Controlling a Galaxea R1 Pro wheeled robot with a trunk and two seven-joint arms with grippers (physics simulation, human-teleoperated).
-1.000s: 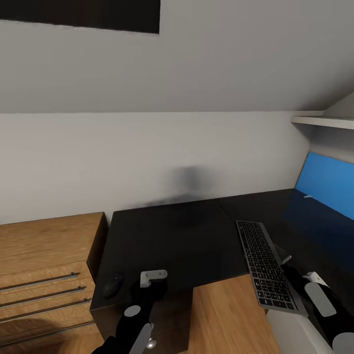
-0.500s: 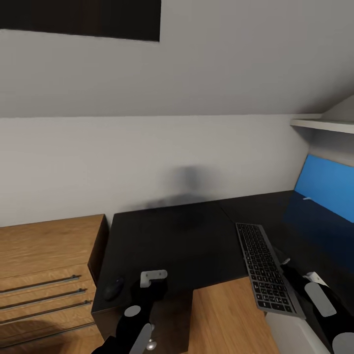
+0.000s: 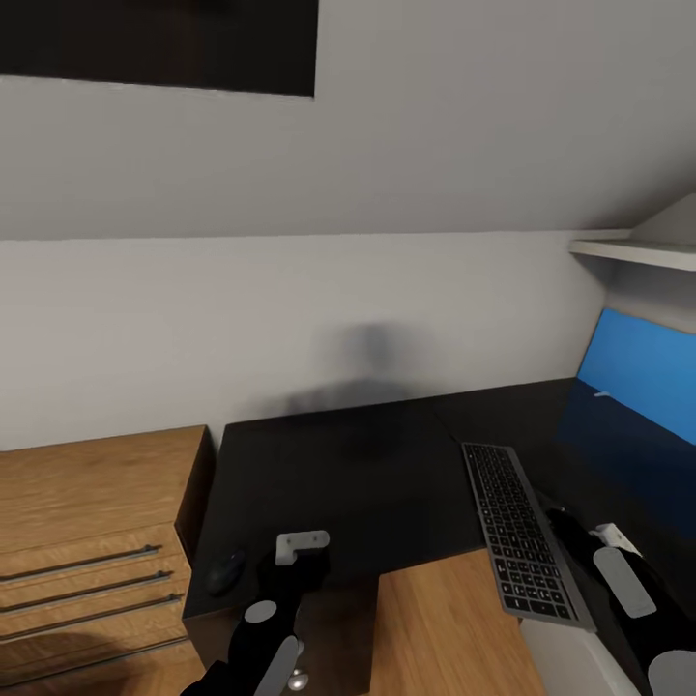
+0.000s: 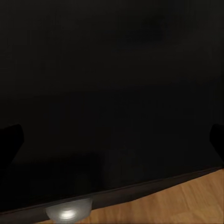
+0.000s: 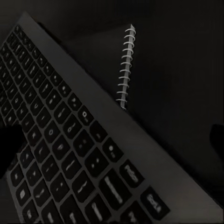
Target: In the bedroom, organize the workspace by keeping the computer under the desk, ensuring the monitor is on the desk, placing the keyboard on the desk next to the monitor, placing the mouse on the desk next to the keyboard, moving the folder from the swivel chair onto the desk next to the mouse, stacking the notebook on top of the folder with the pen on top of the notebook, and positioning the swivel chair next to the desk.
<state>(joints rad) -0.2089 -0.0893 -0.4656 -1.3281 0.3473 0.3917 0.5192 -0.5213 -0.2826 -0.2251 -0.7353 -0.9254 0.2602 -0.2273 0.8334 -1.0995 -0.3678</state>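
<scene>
At the black L-shaped counter (image 3: pixel 367 474) in the bedroom, beneath a sloped white ceiling, the robot faces the wall with both arms held low. The keyboard (image 3: pixel 515 530) lies on the counter's right wing, its long side running away from the robot and its near end jutting past the counter's front edge over the wood floor (image 3: pixel 435 628). The right hand (image 3: pixel 570 527) hovers just beside the keyboard's right edge; in the right wrist view the keys (image 5: pixel 70 154) run diagonally, and a spiral-bound notebook (image 5: pixel 100 60) lies partly tucked under the keyboard's right edge, its wire coil (image 5: pixel 125 65) catching light. Dark fingertips (image 5: pixel 9 144) show at opposite edges of that view, spread wide apart with nothing between them. The mouse (image 3: pixel 224 570) sits near the counter's front left corner, close to the left hand (image 3: pixel 302 547), which hangs above the counter's front edge; its fingers, too, stand spread in the left wrist view, over glossy black surface and a round silver knob (image 4: pixel 68 213). A wooden dresser (image 3: pixel 92 541) with bar handles stands touching the counter's left side. A blue wall panel (image 3: pixel 643 382) rises behind the right wing, under a white shelf (image 3: pixel 633 253).
</scene>
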